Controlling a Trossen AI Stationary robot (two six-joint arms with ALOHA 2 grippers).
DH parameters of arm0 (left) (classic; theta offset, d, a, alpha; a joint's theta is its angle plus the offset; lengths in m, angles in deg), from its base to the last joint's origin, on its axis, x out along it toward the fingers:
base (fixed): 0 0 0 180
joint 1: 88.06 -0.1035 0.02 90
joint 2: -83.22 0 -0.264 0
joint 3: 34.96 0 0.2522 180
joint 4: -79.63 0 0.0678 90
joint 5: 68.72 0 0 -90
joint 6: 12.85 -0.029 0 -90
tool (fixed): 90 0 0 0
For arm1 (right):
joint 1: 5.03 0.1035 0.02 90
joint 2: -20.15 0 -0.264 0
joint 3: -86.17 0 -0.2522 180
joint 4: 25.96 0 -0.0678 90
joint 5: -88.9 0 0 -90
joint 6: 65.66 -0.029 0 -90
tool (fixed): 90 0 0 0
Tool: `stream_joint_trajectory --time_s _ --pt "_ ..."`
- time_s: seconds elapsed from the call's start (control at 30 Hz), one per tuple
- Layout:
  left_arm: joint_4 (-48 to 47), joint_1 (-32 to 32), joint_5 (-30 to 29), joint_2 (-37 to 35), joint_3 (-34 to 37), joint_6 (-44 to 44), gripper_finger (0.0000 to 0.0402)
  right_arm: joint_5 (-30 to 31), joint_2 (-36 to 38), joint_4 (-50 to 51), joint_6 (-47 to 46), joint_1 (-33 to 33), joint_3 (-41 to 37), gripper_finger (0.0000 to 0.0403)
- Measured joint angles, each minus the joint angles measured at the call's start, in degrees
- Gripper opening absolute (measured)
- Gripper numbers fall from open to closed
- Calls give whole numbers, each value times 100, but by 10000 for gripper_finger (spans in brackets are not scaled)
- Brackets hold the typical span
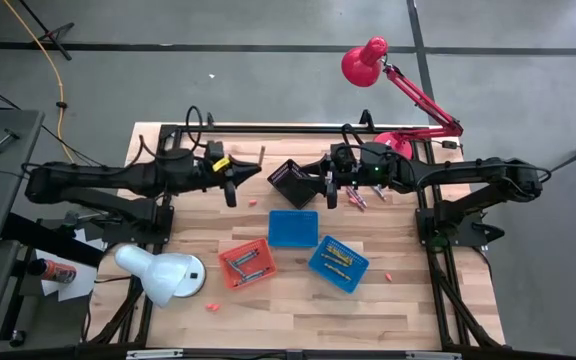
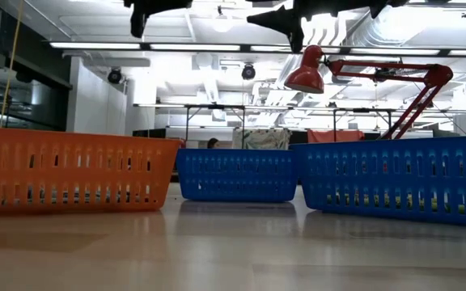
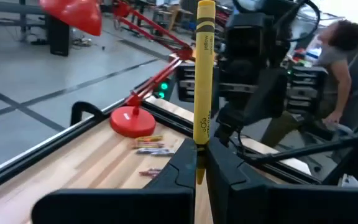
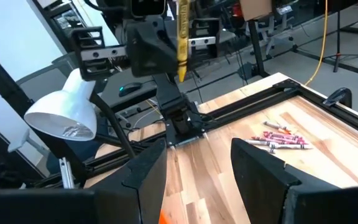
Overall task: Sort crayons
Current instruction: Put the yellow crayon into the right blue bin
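Note:
My left gripper (image 3: pixel 199 163) is up over the table's far left (image 1: pixel 236 178), shut on a yellow crayon (image 3: pixel 204 68). The right wrist view shows that crayon (image 4: pixel 182 37) too. My right gripper (image 4: pixel 197 165) faces it from the right (image 1: pixel 326 185), open, with only bare wood between its fingers. A pile of red and pink crayons (image 1: pixel 361 197) lies on the table under the right arm. More crayons lie in the orange basket (image 1: pixel 246 262) and in the right-hand blue basket (image 1: pixel 337 262). My left gripper pinches the yellow crayon near its lower end (image 3: pixel 199 149) between its two fingers. The fingers lie level, pointing toward the table's right, across the crayon. The crayon stands upright, most of its length above the fingers, lifted clear of the table.
A black basket (image 1: pixel 290 180) sits between the two grippers and an empty blue basket (image 1: pixel 293 228) in the middle. A red lamp (image 1: pixel 368 62) stands at the far edge, a white lamp (image 1: pixel 158 272) at the near left. Small pink bits lie near the front.

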Motion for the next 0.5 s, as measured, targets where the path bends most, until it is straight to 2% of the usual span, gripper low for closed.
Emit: stream_joint_trajectory --time_s 0.5 --pt "43 85 0 57 0 -6 7 5 0 4 0 0 0 173"
